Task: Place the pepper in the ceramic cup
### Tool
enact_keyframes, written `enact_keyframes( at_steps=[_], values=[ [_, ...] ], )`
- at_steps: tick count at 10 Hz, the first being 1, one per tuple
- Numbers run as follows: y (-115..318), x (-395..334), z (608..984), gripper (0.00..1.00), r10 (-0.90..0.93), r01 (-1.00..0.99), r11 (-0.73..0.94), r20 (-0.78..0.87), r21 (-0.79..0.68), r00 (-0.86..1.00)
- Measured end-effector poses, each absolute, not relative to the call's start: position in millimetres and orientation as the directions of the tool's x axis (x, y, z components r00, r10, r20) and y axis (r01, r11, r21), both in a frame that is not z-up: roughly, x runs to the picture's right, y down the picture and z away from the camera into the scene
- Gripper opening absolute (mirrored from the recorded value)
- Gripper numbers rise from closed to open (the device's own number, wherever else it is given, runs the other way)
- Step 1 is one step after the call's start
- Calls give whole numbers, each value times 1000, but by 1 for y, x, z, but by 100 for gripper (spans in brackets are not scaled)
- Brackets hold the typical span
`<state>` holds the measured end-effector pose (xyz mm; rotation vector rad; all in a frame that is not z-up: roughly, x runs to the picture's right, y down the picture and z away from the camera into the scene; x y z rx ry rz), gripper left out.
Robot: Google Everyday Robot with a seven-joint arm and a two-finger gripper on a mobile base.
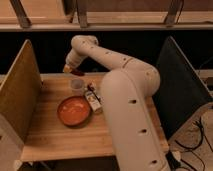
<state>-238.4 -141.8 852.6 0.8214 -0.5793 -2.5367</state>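
Gripping a dark red dish by its rim, the end effector [71, 70] hovers above the ceramic cup [77, 86].

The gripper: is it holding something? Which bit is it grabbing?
The gripper, just above the ceramic cup, holds a dark red dish. It seems to grip its rim, but the exact spot cannot be told.

We show a light wooden table [55, 142] in warm, dim light. A tan panel [20, 87] walls its left side, a dark grey panel [182, 82] its right. Beyond the far edge, a dark recess [45, 42] lies under a wooden ledge [125, 22] with metal struts [20, 12]. Cables [202, 125] trail on the floor [192, 147], near right. The gripper [70, 69] hangs at the table's far edge.
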Motion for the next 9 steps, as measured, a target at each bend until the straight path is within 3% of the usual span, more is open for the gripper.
enact_keyframes(
  at_steps=[2, 5, 9],
  values=[
    [-161, -252, 828, 0, -526, 279, -842, -587, 462, -615],
    [-149, -271, 799, 0, -546, 277, -838, -721, 470, -428],
    [-101, -262, 814, 0, -575, 259, -818, -742, 513, -346]
  ],
)
